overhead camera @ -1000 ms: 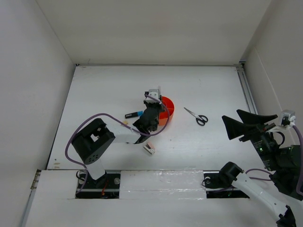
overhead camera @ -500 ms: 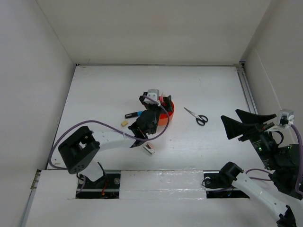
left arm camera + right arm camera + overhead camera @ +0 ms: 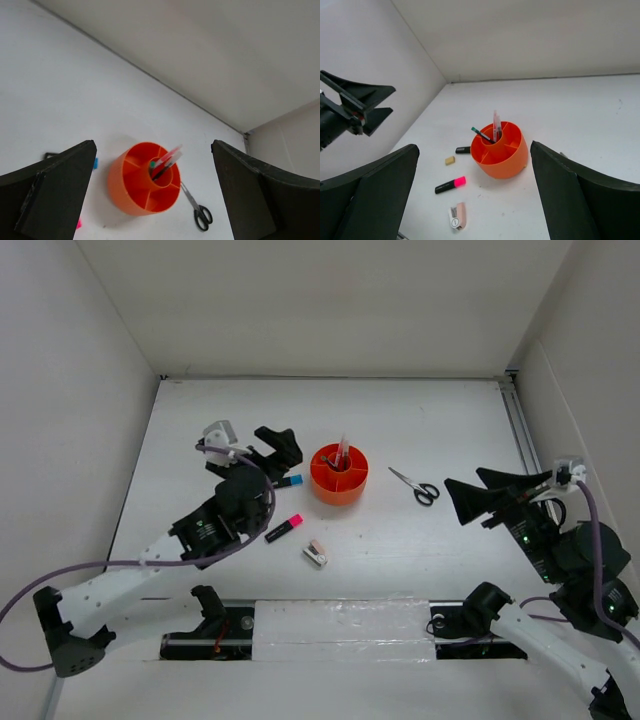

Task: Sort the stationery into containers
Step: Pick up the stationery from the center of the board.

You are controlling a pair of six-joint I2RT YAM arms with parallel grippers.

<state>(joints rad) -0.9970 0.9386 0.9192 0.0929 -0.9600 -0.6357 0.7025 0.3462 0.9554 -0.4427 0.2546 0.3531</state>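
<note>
As the left pincer (image 3: 278,448) gapes, organiser (image 3: 339,486) stands apart — rightward.

Organiser (image 3: 339,486): orange plastic, smooth, slightly glossy.
Scissors (image 3: 416,486): bright metal blades, black plastic handles.
Marker (image 3: 284,528): black plastic barrel, pink plastic cap.
Eraser (image 3: 450,160): tan, matt.
Worktop (image 3: 440,430): white, smooth, matt.
Left pincer (image 3: 153,150): matt black plastic fingers.
</note>
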